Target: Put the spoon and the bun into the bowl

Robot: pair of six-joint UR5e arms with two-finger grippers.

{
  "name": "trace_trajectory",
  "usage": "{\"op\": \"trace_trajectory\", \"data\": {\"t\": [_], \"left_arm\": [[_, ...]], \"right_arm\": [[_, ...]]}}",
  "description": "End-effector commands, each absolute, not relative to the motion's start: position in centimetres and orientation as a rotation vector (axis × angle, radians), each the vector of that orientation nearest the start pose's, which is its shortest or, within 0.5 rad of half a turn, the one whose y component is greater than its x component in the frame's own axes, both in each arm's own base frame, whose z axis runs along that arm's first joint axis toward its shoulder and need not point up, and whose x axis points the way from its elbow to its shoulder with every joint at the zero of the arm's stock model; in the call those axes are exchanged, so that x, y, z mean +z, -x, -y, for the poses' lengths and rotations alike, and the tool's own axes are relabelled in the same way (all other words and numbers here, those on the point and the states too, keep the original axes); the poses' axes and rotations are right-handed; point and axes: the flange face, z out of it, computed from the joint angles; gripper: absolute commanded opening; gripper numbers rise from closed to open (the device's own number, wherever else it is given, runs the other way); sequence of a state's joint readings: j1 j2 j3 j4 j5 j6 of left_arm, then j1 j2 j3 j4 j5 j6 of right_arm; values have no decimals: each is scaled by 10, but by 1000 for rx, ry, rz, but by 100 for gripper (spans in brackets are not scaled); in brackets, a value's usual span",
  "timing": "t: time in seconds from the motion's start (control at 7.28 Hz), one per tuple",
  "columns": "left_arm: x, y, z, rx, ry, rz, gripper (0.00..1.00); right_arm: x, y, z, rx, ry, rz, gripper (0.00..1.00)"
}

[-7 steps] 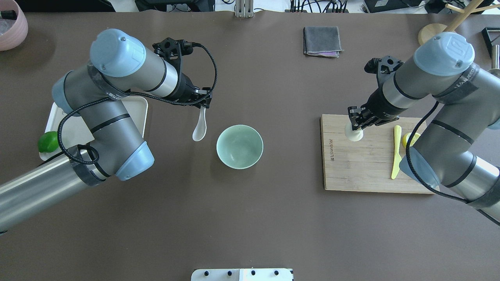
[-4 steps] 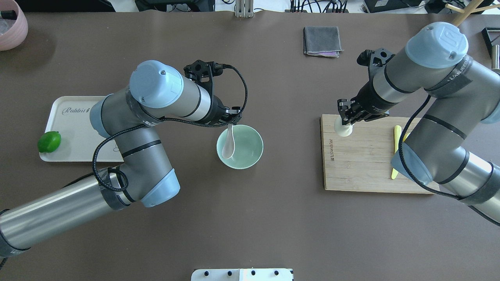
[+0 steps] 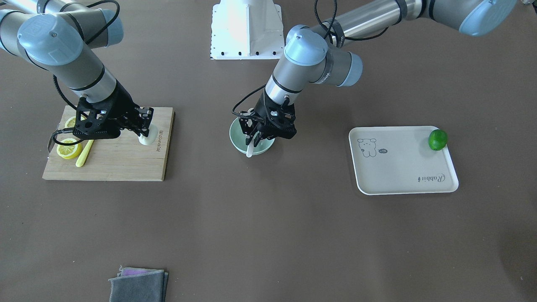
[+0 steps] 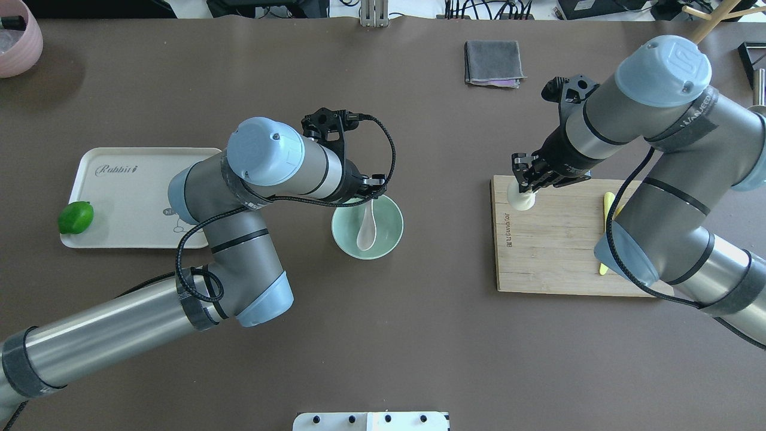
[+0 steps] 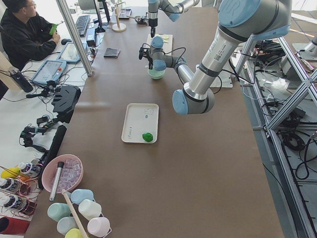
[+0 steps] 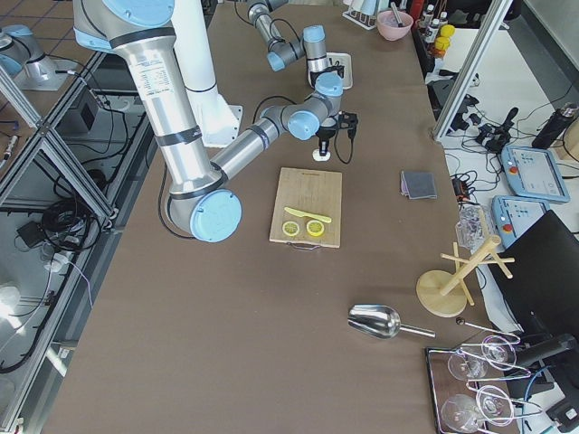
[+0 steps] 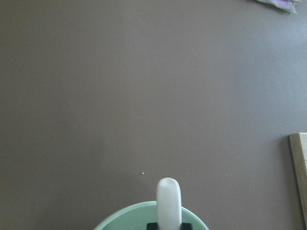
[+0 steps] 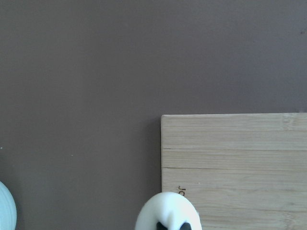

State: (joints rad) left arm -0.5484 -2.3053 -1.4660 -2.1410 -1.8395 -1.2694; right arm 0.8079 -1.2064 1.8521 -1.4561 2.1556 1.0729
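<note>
My left gripper (image 4: 370, 195) is shut on the handle of the white spoon (image 4: 365, 230). The scoop hangs down over the inside of the mint-green bowl (image 4: 392, 232). In the front view the spoon (image 3: 250, 150) shows over the bowl (image 3: 234, 139) under the left gripper (image 3: 256, 133). The left wrist view shows the spoon (image 7: 168, 199) above the bowl's rim (image 7: 120, 218). My right gripper (image 4: 523, 184) is shut on the white bun (image 4: 520, 200) over the corner of the cutting board nearest the bowl. The bun also shows in the right wrist view (image 8: 168, 210) and in the front view (image 3: 147, 137).
The wooden cutting board (image 4: 556, 251) holds a yellow-green knife (image 3: 84, 154) and lemon halves (image 3: 69, 149). A beige tray (image 4: 125, 191) with a lime (image 4: 75, 216) lies left of the bowl. A grey cloth (image 4: 493, 62) lies at the far side, and a pink bowl (image 4: 18, 36) stands at the far left corner.
My left arm carried the spoon rightward from beside the bowl to over its inside. My right gripper moved the bun left toward the board's corner.
</note>
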Motion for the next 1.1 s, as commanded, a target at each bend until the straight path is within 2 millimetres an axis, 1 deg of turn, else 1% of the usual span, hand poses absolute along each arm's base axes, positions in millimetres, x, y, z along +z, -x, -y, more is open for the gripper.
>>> {"op": "trace_trajectory", "data": {"t": [0.0, 0.14, 0.27, 0.41, 0.55, 0.69, 0.82, 0.96], "left_arm": [[190, -566, 470, -47, -283, -1186, 97], [190, -564, 470, -45, -283, -1183, 98], [187, -554, 476, -52, -293, -1186, 98], [197, -531, 497, -74, -298, -1172, 98], [218, -492, 518, -26, -326, -1155, 98], [252, -458, 526, 58, -385, -1107, 98], [274, -421, 537, 123, -457, -1049, 98], [279, -401, 532, 192, -495, -1006, 98]], "right_arm": [[298, 361, 484, 82, -4, 942, 0], [283, 369, 481, 98, 3, 960, 0], [267, 381, 477, 102, 10, 978, 0], [246, 401, 470, 131, 2, 986, 0], [226, 413, 464, 126, -6, 996, 0], [209, 424, 459, 114, -11, 994, 0], [197, 433, 453, 98, -16, 1003, 0], [182, 442, 449, 93, -34, 1015, 0]]}}
